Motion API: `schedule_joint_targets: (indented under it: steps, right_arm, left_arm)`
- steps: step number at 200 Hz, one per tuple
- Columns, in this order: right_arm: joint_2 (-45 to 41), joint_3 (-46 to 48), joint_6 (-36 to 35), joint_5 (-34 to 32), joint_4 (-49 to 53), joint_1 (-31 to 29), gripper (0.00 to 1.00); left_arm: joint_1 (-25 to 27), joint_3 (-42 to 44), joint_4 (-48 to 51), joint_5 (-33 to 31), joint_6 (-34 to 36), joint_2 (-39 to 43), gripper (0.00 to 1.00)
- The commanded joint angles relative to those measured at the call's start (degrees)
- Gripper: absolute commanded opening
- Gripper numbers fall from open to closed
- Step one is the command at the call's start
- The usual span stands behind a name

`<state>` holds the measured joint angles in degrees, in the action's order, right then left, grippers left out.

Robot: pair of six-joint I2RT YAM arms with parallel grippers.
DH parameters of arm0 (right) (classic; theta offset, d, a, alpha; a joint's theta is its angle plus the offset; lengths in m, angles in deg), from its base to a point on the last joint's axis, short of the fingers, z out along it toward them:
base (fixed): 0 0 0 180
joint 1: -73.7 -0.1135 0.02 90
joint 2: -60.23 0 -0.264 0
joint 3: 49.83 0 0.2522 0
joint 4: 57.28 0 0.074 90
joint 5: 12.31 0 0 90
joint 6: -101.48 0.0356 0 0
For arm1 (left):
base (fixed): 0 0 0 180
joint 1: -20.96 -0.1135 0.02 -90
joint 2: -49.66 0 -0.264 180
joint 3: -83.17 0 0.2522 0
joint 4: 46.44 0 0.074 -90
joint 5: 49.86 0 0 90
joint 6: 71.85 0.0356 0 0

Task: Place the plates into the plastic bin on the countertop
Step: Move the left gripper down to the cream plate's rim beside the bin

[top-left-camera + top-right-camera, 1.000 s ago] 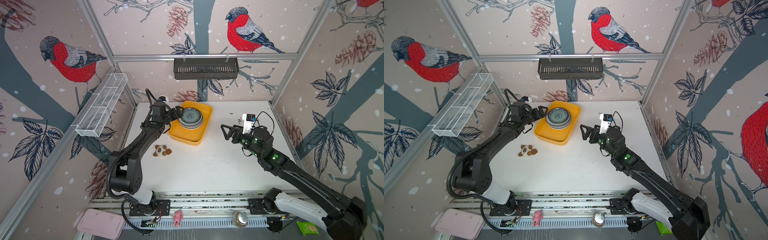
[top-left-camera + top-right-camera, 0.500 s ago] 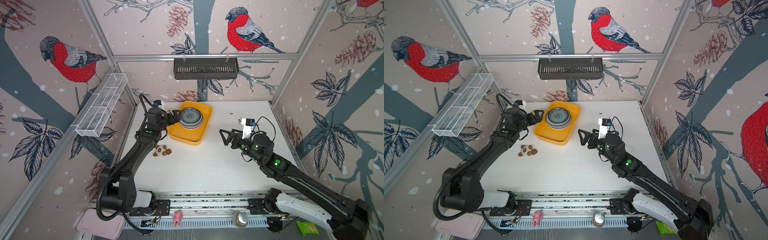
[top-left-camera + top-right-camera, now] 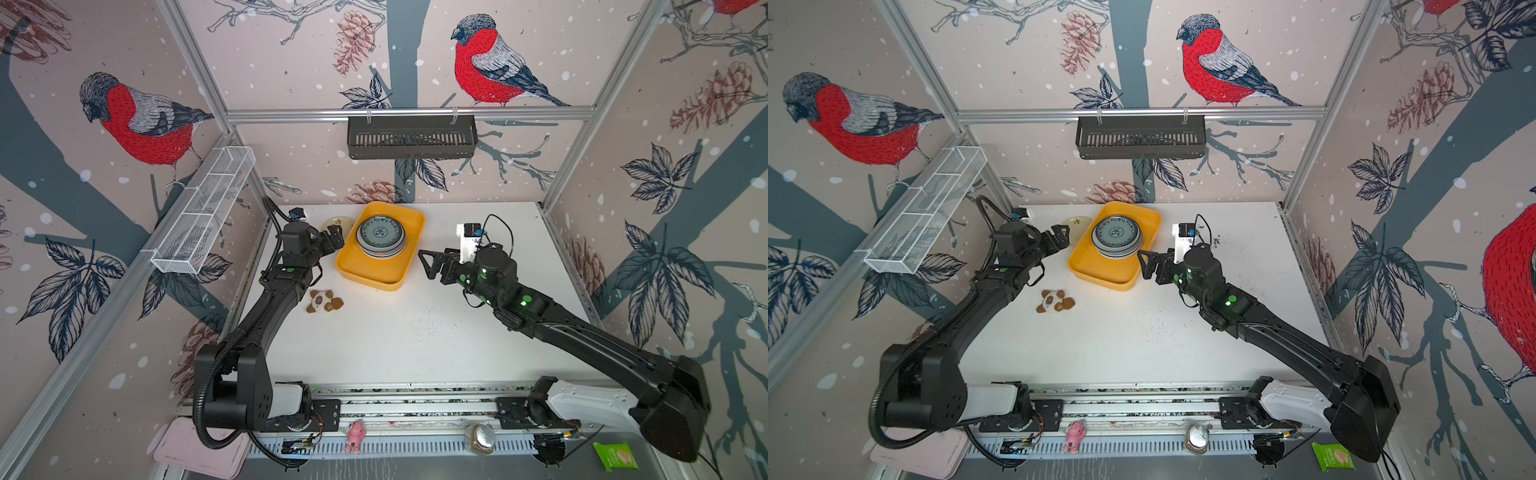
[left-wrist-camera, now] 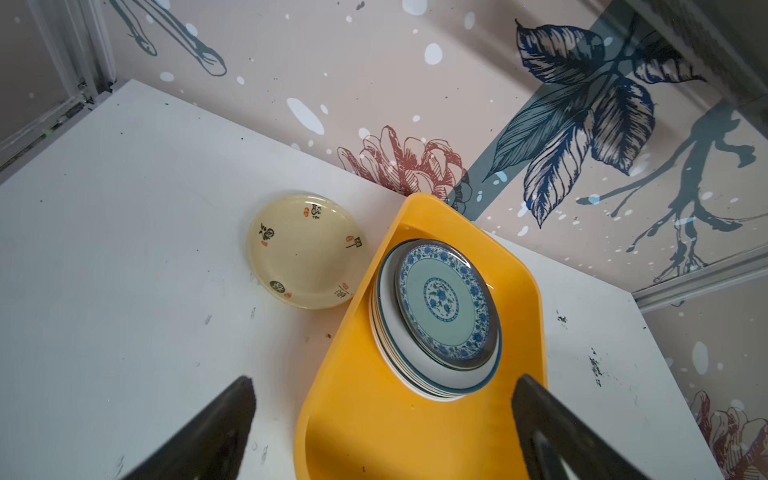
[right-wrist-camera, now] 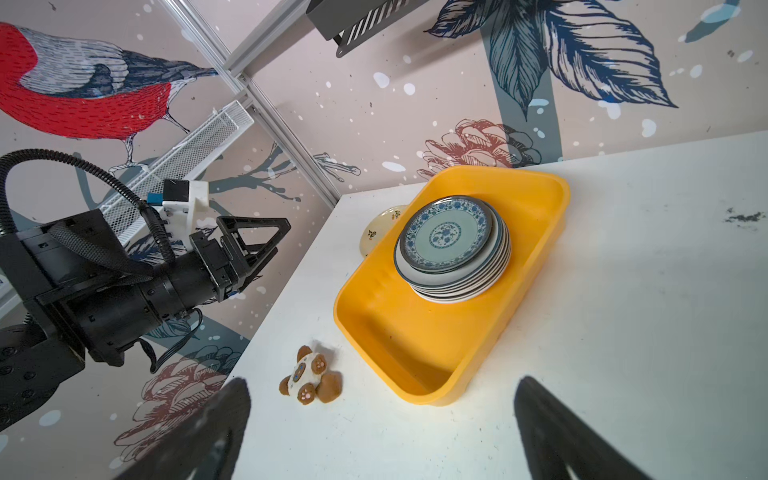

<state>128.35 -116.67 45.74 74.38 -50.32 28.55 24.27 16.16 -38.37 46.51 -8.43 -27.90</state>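
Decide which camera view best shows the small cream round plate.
The left wrist view: the small cream round plate lies whole and unobstructed on the white countertop beside the yellow-orange plastic bin. In the right wrist view the bin hides most of it; in both top views it is tiny, partly behind the left hand.

Plates (image 3: 381, 237) stacked in a yellow bin (image 3: 376, 276) on a white table (image 3: 415, 332).
The stack sits flat at the bin's far end, with a blue-green flowered plate (image 4: 446, 305) on top. One small cream plate (image 4: 305, 251) lies flat on the table just beside the bin, outside it.
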Motion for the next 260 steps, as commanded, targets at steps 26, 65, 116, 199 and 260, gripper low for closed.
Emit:
schedule_joint_targets:
  steps: [26,65,116,199,260]
  right_arm:
    - [8.7,-8.0,-4.1,5.2,-1.9,1.6,1.0]
    - [14.5,-13.2,-5.3,11.8,-2.2,5.0,1.0]
    - [20.5,-17.0,-5.6,16.2,-2.9,8.7,1.0]
    - [28.4,-23.3,-5.9,18.9,-2.9,10.9,1.0]
    - [31.2,-22.9,-2.6,20.4,-5.6,10.7,1.0]
  left_arm:
    - [-3.8,-0.5,-5.3,5.3,-0.4,-3.6,0.96]
    - [-4.5,-3.0,-4.9,4.1,0.8,-7.9,0.96]
    - [-6.6,-7.0,-4.9,6.2,-0.7,-14.9,0.96]
    - [-9.5,-10.3,-5.6,9.7,-3.0,-21.9,0.96]
    - [-11.3,-11.0,-6.8,10.8,-5.4,-25.8,0.96]
